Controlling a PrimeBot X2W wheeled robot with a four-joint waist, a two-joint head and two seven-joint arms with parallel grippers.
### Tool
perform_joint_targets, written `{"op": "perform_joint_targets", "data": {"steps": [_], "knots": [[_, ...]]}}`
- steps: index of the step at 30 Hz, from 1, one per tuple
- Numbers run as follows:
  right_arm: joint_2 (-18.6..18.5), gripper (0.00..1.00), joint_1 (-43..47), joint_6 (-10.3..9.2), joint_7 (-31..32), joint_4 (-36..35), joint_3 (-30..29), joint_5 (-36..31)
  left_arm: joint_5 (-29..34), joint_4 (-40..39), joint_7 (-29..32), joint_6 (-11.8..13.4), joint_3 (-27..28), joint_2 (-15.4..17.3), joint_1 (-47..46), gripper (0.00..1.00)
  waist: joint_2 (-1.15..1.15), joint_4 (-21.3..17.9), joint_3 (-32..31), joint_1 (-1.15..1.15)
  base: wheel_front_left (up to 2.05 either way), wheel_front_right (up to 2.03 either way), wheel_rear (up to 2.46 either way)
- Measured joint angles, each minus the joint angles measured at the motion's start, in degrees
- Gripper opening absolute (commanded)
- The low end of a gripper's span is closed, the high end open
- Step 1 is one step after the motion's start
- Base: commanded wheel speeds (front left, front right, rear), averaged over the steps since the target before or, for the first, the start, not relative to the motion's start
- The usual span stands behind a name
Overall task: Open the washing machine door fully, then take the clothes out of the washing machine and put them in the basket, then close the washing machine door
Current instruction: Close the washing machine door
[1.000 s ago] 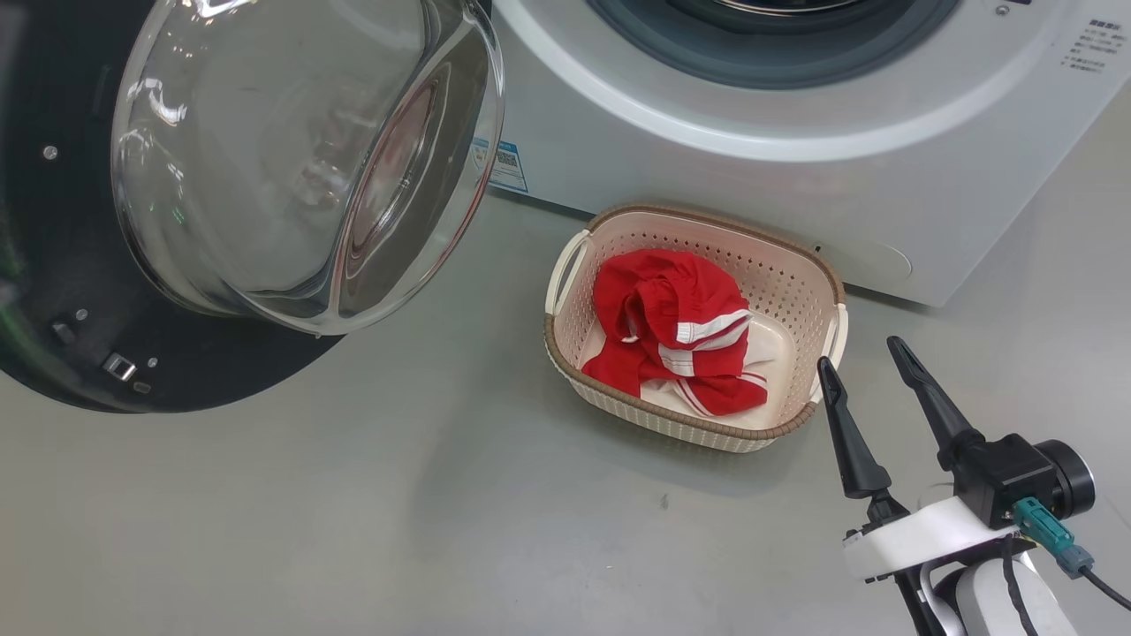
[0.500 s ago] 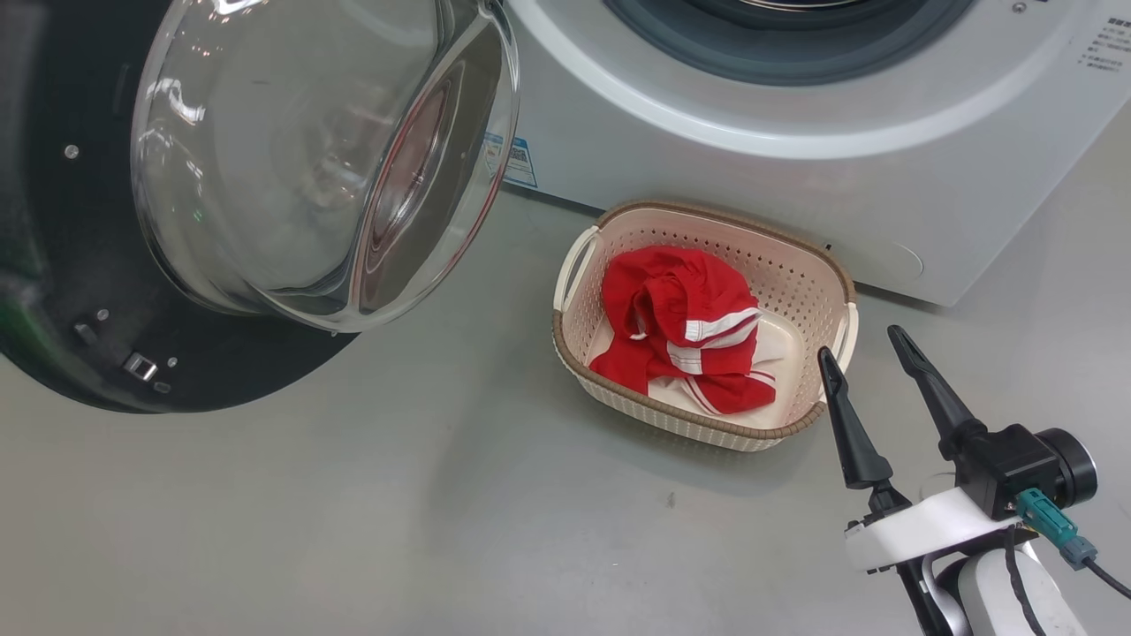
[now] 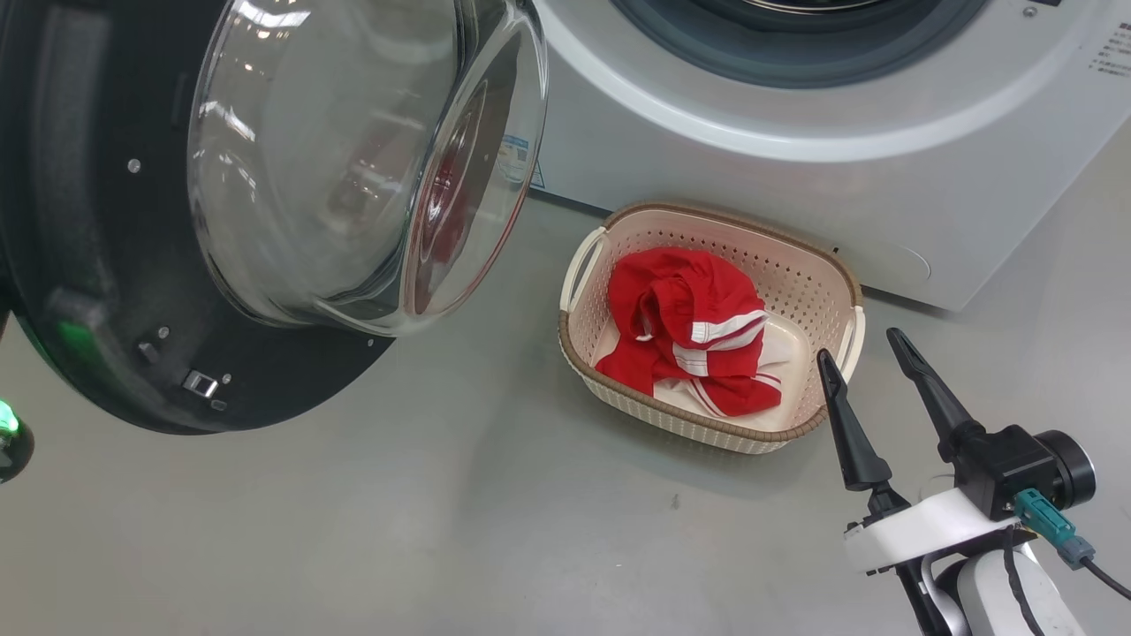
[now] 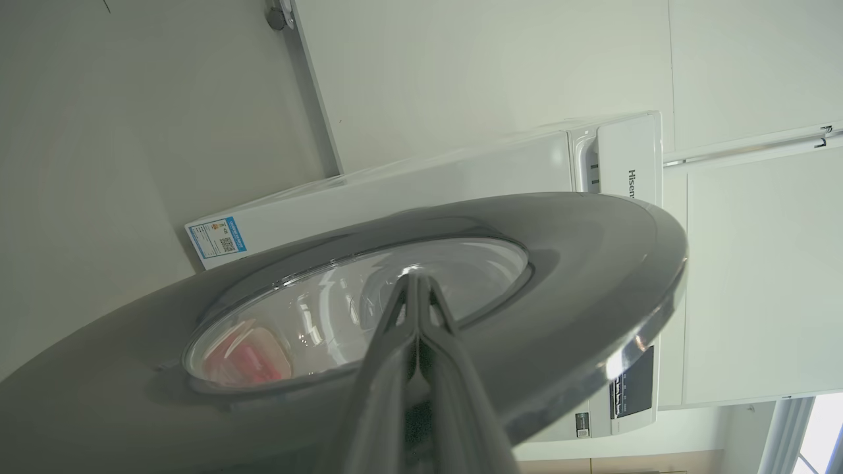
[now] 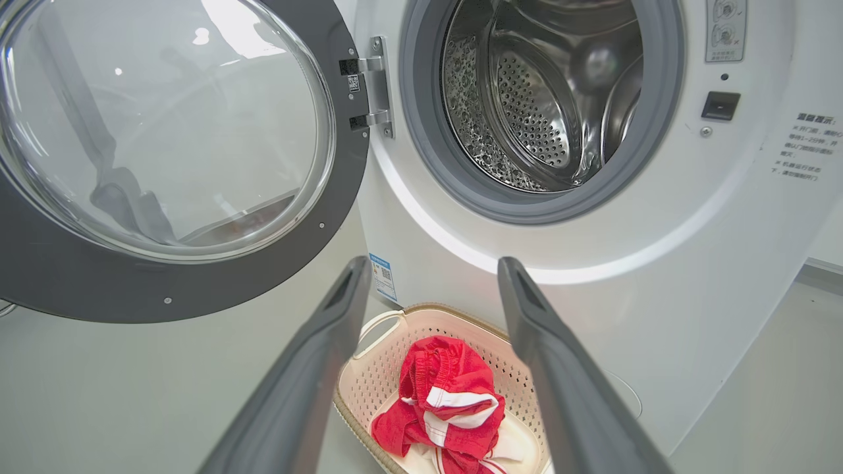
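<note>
The washing machine door (image 3: 88, 265) stands open at the left, its glass bowl (image 3: 353, 159) bulging toward the white washing machine (image 3: 795, 177). In the left wrist view my left gripper (image 4: 415, 280) is shut and empty, with its tips at the door's (image 4: 579, 263) outer face by the glass. The red clothes (image 3: 689, 340) with white stripes lie in the cream basket (image 3: 698, 216) on the floor before the machine. Just right of the basket, my right gripper (image 3: 859, 346) is open and empty. The right wrist view looks between its fingertips (image 5: 433, 263) at the clothes (image 5: 448, 395) and the steel drum (image 5: 540, 99).
Grey floor spreads in front of the basket and under the door. A dark part with a green light (image 3: 9, 442) shows at the head view's left edge. The door hinge (image 5: 372, 85) sits left of the drum opening.
The door has swung a little to the right, toward the machine, more than the slight camera shift. The green-lit part came into view at the left edge. The right gripper has hardly moved.
</note>
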Motion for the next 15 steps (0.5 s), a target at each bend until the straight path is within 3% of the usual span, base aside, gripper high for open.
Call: {"op": "perform_joint_targets", "data": {"steps": [15], "knots": [[0.54, 1.0, 0.0, 0.0, -0.01, 0.51, 0.07, 0.1, -1.53, -7.32, 9.0, -1.24, -2.48, -0.13, 3.65, 0.0, 0.0, 0.05, -0.94, 0.0, 0.0, 0.0, 0.0]]}}
